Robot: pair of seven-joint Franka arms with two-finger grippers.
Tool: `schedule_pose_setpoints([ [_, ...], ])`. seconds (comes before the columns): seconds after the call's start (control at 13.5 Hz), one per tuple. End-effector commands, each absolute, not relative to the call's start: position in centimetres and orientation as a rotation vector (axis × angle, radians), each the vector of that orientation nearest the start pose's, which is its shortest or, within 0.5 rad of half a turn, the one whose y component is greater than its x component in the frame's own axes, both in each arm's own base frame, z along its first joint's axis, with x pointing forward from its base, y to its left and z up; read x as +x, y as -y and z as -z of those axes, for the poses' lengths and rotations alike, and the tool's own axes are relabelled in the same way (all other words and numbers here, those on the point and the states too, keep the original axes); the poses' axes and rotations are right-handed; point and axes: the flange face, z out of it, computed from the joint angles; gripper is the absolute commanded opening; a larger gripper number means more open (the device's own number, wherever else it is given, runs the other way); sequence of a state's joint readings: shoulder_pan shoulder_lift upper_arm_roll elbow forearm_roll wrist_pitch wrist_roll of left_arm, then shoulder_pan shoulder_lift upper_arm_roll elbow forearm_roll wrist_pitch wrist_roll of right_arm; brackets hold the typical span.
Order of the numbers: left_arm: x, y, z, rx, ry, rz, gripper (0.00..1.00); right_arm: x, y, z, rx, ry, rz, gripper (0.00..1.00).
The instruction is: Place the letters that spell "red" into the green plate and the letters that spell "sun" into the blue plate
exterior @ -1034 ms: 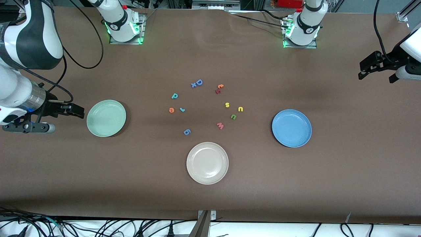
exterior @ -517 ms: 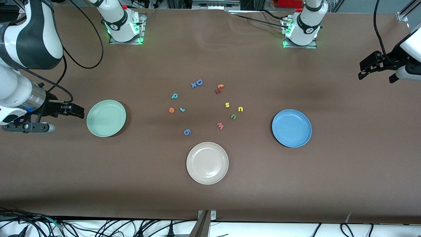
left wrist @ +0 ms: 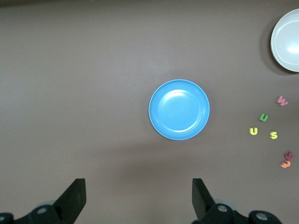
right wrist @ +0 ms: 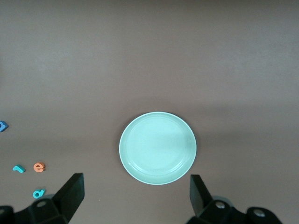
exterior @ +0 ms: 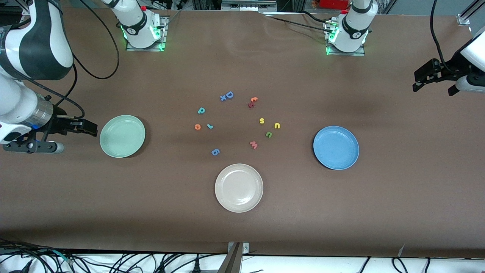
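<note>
Green plate (exterior: 122, 136) beside right tool (exterior: 85, 127), blue plate (exterior: 336, 147) near left tool (exterior: 426, 77)

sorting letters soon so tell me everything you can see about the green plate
The green plate is round, pale mint green, with a shallow raised rim and a smooth, slightly glossy face that looks like plastic. It lies flat and upright on the brown table toward the right arm's end, and it holds nothing. No letter or claw touches it; the nearest letters, the orange e and its neighbours, lie well apart toward the table's middle.
</note>
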State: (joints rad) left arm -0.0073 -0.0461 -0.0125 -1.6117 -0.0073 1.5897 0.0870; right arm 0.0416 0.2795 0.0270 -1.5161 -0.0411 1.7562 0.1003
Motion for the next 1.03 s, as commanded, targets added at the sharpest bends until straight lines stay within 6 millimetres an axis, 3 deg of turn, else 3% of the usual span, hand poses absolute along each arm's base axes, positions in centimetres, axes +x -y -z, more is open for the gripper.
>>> schedule_pose_setpoints([
  [0.0, 54.6, 1.4, -63.4, -3.15, -0.186, 0.04, 1.0, 64.4, -4.1, -50.3, -3.174, -0.054, -0.066, 1.0],
  [0.59, 55.0, 1.8, -62.7, -3.148, -0.201, 0.025, 1.0, 64.3, -4.2, -50.2, -3.174, -0.046, -0.073, 1.0],
  [0.74, 54.9, 3.3, -62.7, -3.139, -0.241, 0.022, 1.0, 64.2, -4.0, -49.9, -3.175, -0.051, -0.085, 1.0],
  [0.96, 54.7, 3.3, -63.0, -3.139, -0.241, 0.019, 1.0, 64.0, -4.0, -49.7, -3.176, -0.051, -0.114, 1.0],
])
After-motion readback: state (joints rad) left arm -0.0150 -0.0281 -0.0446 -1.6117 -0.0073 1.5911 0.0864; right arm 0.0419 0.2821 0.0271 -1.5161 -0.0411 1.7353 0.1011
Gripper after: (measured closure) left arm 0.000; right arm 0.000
